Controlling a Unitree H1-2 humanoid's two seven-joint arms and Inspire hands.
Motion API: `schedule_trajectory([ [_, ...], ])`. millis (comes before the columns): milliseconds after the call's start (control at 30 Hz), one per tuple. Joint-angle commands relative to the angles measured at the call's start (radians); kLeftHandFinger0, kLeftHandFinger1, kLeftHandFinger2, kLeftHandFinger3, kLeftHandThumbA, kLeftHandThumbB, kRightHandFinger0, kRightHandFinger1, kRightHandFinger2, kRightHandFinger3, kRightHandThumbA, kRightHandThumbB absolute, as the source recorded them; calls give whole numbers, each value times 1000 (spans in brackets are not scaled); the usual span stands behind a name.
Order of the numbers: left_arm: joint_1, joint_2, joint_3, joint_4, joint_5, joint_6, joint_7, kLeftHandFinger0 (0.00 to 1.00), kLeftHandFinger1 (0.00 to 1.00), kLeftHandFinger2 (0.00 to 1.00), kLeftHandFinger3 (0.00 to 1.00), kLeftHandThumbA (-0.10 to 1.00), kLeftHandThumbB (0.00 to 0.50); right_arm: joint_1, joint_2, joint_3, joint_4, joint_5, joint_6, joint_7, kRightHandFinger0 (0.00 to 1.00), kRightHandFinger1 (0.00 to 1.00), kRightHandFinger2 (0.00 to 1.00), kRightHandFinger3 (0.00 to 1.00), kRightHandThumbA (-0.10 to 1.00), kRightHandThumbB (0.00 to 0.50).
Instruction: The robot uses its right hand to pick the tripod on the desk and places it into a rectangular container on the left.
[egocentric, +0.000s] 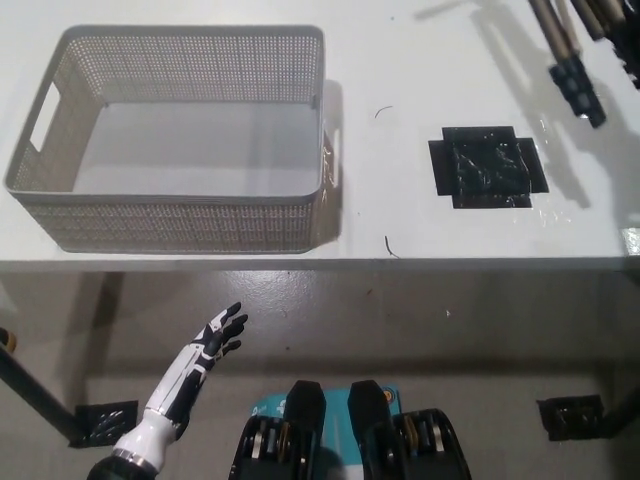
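Up and ahead of the white left hand sits the grey perforated plastic rectangular basket on the white tabletop. Basket holds nothing visible, only its smooth pale floor; walls are a fine mesh pattern, rim rounded, slot handles cut in the short ends. Left hand is held in front of the tabletop edge over the grey floor, forearm angled up toward the right, fingers spread apart, holding nothing.

Far up and right of that hand, at the top right corner, the tripod legs poke into view: metallic grey-brown tubes ending in black rubber feet, tilted, appearing lifted off the tabletop with a shadow cast beneath them. Tripod head is out of frame. Right hand is not visible; it is holding the tripod.

Between basket and tripod legs, well right of the left hand, a square patch of glossy black tape lies flat on the tabletop, wrinkled surface, notched corners. Two small dark thread-like scraps lie on the tabletop: one beside the basket's near right corner, one further back. Tripod is well apart from the basket, not in it.
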Motion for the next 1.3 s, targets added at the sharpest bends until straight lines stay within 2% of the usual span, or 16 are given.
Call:
schedule_trajectory([
  [0, 6, 15, -9, -23, 19, -11, -1, 1000, 1000, 1000, 1000, 1000, 500, -143, 56, -2, -172, 70, 20, 53, 90, 541, 881, 851, -100, 166],
  [67, 4, 16, -9, -18, 19, -15, -4, 1000, 1000, 1000, 1000, 1000, 500, -145, 86, 10, -199, 61, 35, 49, 83, 530, 862, 841, -100, 174],
  [200, 3, 13, -6, -5, 4, -26, -13, 1000, 1000, 1000, 1000, 1000, 500, -154, 141, 72, -235, 6, 59, 30, 150, 572, 870, 862, -100, 165],
  [333, 3, 16, -7, -8, 10, -34, -13, 1000, 1000, 1000, 1000, 1000, 500, -167, 189, 101, -230, 18, 75, 46, 59, 543, 850, 878, -100, 166],
  [500, -10, 10, -8, -1, 9, -34, -17, 1000, 1000, 1000, 1000, 1000, 500, -186, 248, 161, -160, -21, 48, 5, 86, 556, 836, 870, -100, 177],
  [567, -18, 5, -12, 4, 5, -28, -23, 1000, 1000, 1000, 1000, 1000, 500, -193, 267, 190, -126, -44, 24, -11, 69, 527, 800, 837, -100, 179],
  [600, -22, 4, -13, 9, 6, -29, -23, 1000, 1000, 1000, 1000, 1000, 500, -197, 276, 206, -112, -55, 22, -17, 34, 477, 790, 817, -100, 180],
  [700, -22, 2, -18, 9, 12, -28, -20, 1000, 1000, 1000, 1000, 1000, 500, -198, 298, 243, -90, -77, 29, -30, 19, 463, 796, 798, -100, 184],
  [767, -19, 5, -21, 2, 16, -30, -20, 1000, 1000, 1000, 1000, 1000, 500, -200, 326, 267, -42, -88, 7, -59, 19, 427, 762, 742, -100, 200],
  [800, -18, 8, -23, 2, 19, -36, -20, 1000, 1000, 1000, 1000, 1000, 500, -198, 339, 277, -17, -95, -12, -73, 39, 385, 715, 682, -100, 210],
  [867, -21, 8, -25, 4, 18, -36, -20, 1000, 1000, 1000, 1000, 1000, 500, -197, 349, 284, 20, -90, -48, -74, 0, 291, 671, 643, -100, 201],
  [967, -23, 10, -34, 5, 33, -47, -16, 1000, 1000, 1000, 1000, 1000, 500, -188, 370, 319, 77, -115, -88, -79, 0, 352, 709, 681, -100, 189],
  [1067, -28, 11, -38, 9, 27, -45, -23, 1000, 1000, 1000, 1000, 1000, 500, -175, 383, 352, 113, -140, -100, -99, 17, 436, 775, 735, -100, 206],
  [1133, -38, 13, -41, 14, 19, -43, -30, 1000, 1000, 1000, 1000, 1000, 500, -168, 393, 381, 142, -161, -98, -122, 0, 436, 773, 646, -100, 213],
  [1167, -40, 13, -42, 16, 16, -41, -31, 1000, 1000, 1000, 1000, 1000, 500, -167, 395, 389, 149, -166, -95, -126, 0, 438, 773, 638, -100, 211],
  [1267, -48, 16, -48, 15, 28, -40, -26, 1000, 1000, 1000, 1000, 1000, 500, -148, 409, 408, 176, -174, -85, -134, 0, 495, 846, 717, -100, 199],
])
